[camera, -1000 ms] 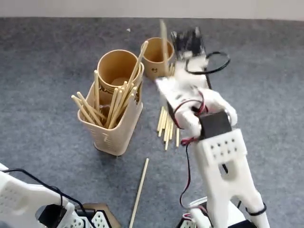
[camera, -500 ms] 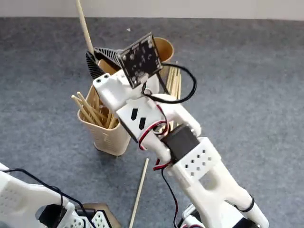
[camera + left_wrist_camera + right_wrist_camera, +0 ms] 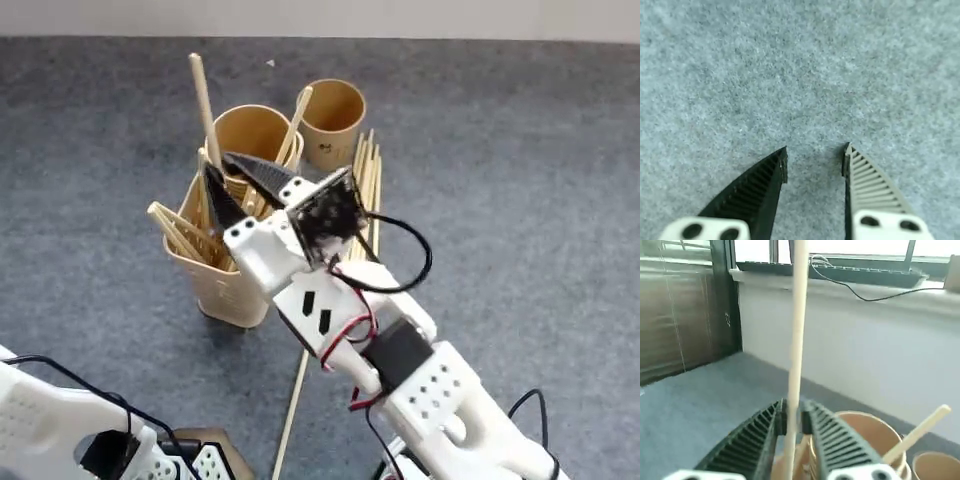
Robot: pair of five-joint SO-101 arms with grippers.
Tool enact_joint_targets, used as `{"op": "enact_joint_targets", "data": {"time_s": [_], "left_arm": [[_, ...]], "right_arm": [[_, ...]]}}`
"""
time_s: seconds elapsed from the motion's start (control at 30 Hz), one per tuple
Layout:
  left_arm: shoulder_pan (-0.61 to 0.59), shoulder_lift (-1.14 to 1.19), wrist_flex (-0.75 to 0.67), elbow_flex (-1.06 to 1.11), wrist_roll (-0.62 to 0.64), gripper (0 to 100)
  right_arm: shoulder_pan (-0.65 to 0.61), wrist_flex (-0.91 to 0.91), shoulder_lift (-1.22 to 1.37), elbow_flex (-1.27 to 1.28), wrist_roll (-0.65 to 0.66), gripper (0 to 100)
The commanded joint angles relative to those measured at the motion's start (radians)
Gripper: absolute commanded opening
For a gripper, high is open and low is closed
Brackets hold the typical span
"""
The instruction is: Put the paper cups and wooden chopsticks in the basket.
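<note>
A tan basket [image 3: 235,285] stands on the grey carpet with several wooden chopsticks [image 3: 180,228] and one paper cup [image 3: 250,135] in it. My right gripper [image 3: 215,163] hovers over the basket's near-left part, shut on one upright chopstick [image 3: 204,100]. The right wrist view shows the chopstick [image 3: 799,315] pinched between the fingers [image 3: 765,432] of that gripper [image 3: 793,417], above the cup [image 3: 867,427]. A second paper cup [image 3: 333,118] stands on the carpet behind the basket. My left gripper [image 3: 815,159] is open over bare carpet.
A bundle of chopsticks [image 3: 369,175] lies on the carpet right of the basket, partly under the right arm. One loose chopstick [image 3: 292,415] lies in front of the basket. The left arm's base [image 3: 60,425] sits at the near-left corner.
The right arm has swung left from the far cup and the bundle to above the basket, carrying one chopstick, and has risen higher. The left arm has stayed still.
</note>
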Motion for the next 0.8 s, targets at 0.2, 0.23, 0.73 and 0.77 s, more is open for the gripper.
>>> {"op": "enact_joint_targets", "data": {"time_s": [0.2, 0.23, 0.73, 0.77], "left_arm": [[0.05, -0.001, -0.002, -0.007, -0.005, 21], [0.05, -0.001, -0.002, -0.007, -0.005, 21], [0.058, -0.001, -0.005, -0.007, -0.006, 21], [0.058, -0.001, -0.005, -0.007, -0.006, 21]], "right_arm": [[0.007, 0.383, 0.022, -0.39, 0.092, 24.5], [0.028, 0.427, 0.021, -0.427, 0.092, 24.5], [0.441, 0.937, 0.348, -0.438, -0.064, 24.5], [0.455, 0.915, 0.389, -0.423, -0.064, 24.5]]}}
